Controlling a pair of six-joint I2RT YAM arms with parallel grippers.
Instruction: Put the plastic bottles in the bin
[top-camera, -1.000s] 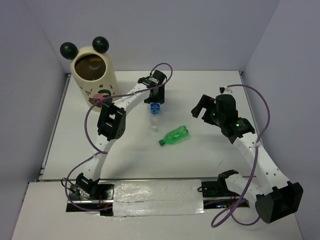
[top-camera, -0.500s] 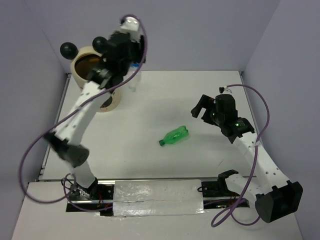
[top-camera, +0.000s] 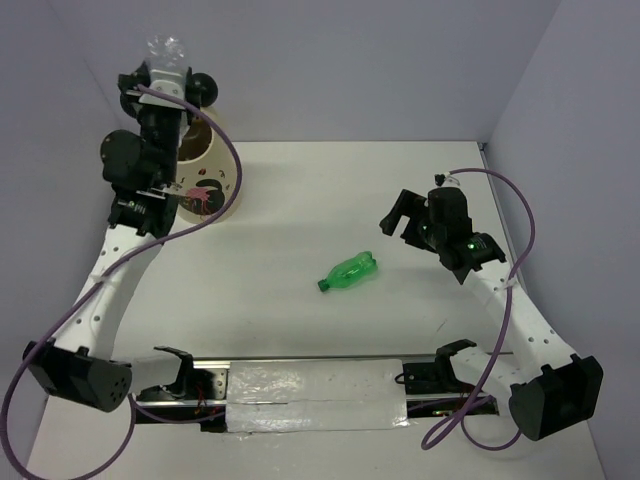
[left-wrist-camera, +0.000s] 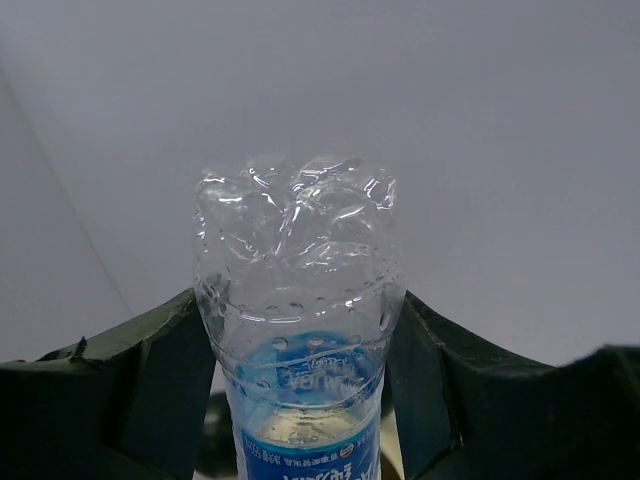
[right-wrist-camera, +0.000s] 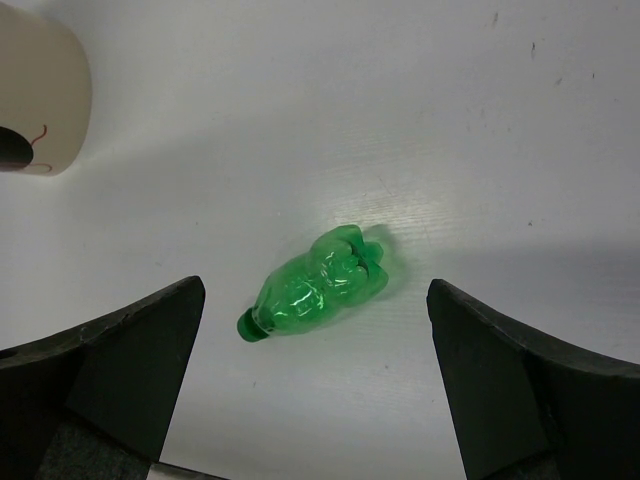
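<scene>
Left hand: raised at 10 o'clock of the table, directly over the bin; closing firmly on the blue-label bottle, one finger pressing each side of the label.
Blue-label bottle: standing base-up in the grip, clear base sticking out beyond the fingers, well above the bin; cap end hidden in both views.
Bin: standing upright at the table's 10 o'clock corner; arm covering most of its mouth; one black ear showing at the rim; dark and red marks facing 5 o'clock.
Green bottle: lying on its side near the table's middle, cap pointing to 8 o'clock, touching neither hand.
Right hand: hanging above the table at 2 o'clock of the green bottle; fingers spreading wide, gripping nothing; wrist view looking down at the green bottle between them.
</scene>
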